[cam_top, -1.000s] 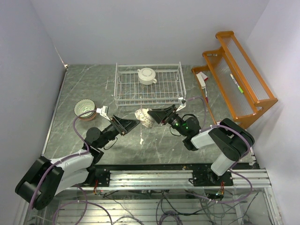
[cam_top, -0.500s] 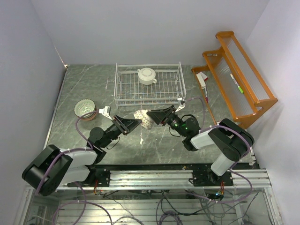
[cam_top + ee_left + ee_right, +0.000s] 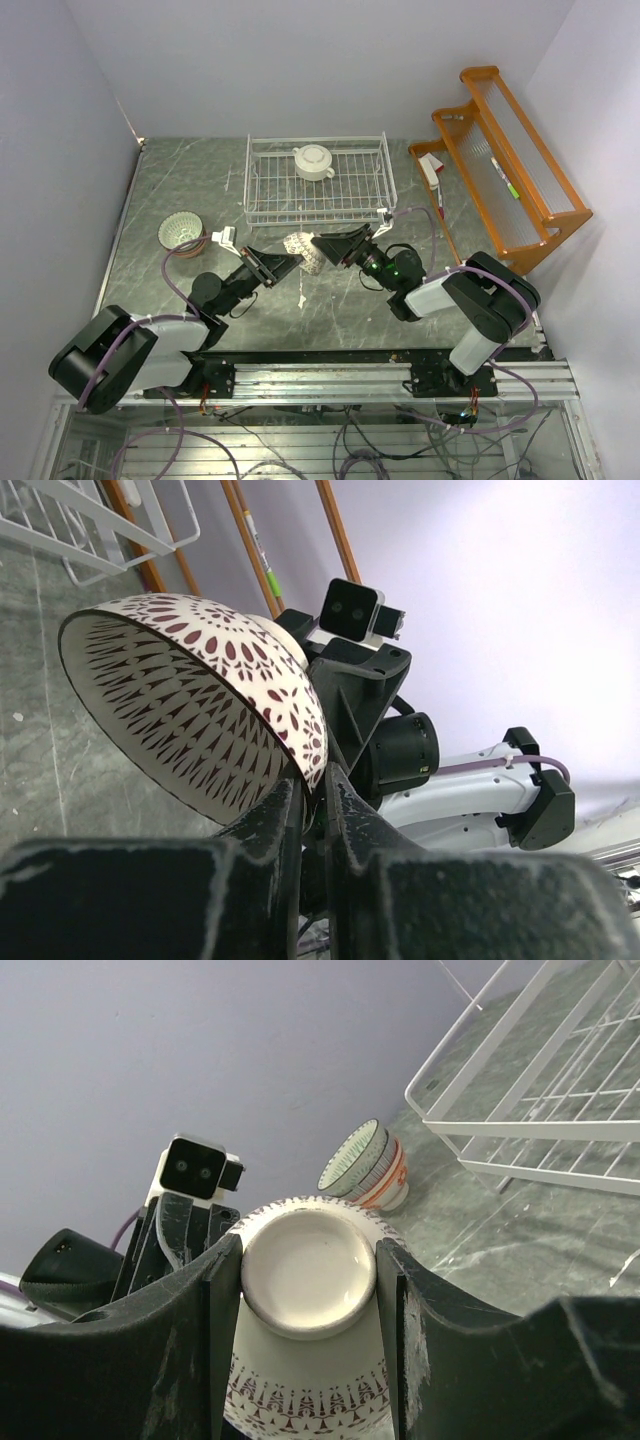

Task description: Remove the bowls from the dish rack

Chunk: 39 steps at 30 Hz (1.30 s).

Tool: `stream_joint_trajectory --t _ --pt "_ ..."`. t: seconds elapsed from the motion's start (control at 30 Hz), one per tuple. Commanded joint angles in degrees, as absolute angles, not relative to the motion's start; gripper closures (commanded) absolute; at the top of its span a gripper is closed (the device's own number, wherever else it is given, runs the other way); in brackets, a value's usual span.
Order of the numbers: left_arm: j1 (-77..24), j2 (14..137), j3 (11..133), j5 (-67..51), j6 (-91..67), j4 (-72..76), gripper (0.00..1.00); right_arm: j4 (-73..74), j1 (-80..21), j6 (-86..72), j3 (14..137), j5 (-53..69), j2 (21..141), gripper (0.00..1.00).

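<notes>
A patterned bowl (image 3: 303,250) hangs tipped on its side above the tabletop (image 3: 200,180), just on the near side of the dish rack (image 3: 318,212), caught between both arms. The right pincer (image 3: 319,244) is clamped across its foot, and the left pincer (image 3: 292,262) is pinched on the rim, one finger inside and one outside. A white bowl with a handle (image 3: 313,161) sits in the far part of the rack, and stacked bowls (image 3: 181,232) stand on the tabletop off to the left.

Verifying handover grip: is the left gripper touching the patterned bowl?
Touching. Left wrist view shows the left gripper closed on the rim of the patterned bowl, no gap.
</notes>
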<state>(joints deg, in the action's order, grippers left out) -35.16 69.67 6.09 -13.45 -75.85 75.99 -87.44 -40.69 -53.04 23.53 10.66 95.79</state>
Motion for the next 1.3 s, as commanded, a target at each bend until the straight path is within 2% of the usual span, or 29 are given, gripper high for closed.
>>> stream_joint_trajectory --t 0.0,0.07,0.27,0.4,0.6,0.77,0.83,1.07,1.27 --pt "-35.95 68.29 8.16 -12.19 -73.16 79.51 0.87 -104.19 -41.49 -53.00 25.49 10.02 96.20 1.00" --pt "-35.95 67.55 8.51 -12.16 -72.58 78.49 0.93 -104.24 -41.50 -53.00 25.40 10.03 96.16 1.00" --pt "-35.94 63.43 9.83 -11.64 -69.74 71.20 0.93 -104.23 -41.51 -52.76 24.21 8.24 95.67 1.00" --pt "-35.90 59.08 11.54 -11.74 -67.11 62.60 0.93 -104.23 -41.40 -53.00 23.44 6.94 95.29 0.82" --pt "-35.95 52.49 14.04 -10.07 -62.42 49.44 0.93 -104.17 -41.40 -52.95 23.18 6.40 94.90 0.64" --pt "-35.92 49.13 15.38 -9.47 -59.68 42.22 0.93 -104.01 -40.94 -50.99 20.93 4.27 92.61 0.41" --pt "-35.95 48.36 15.82 -9.01 -58.86 39.58 0.93 -104.03 -40.36 -50.90 20.30 4.19 92.15 0.36" --pt "-35.95 47.53 22.92 -5.74 -52.26 20.05 0.93 -104.02 -36.69 -51.62 17.57 4.65 90.53 0.33" --pt "-35.94 51.50 37.40 0.49 -41.23 -4.51 0.93 -103.94 -32.18 -53.35 14.67 6.40 88.12 0.34"
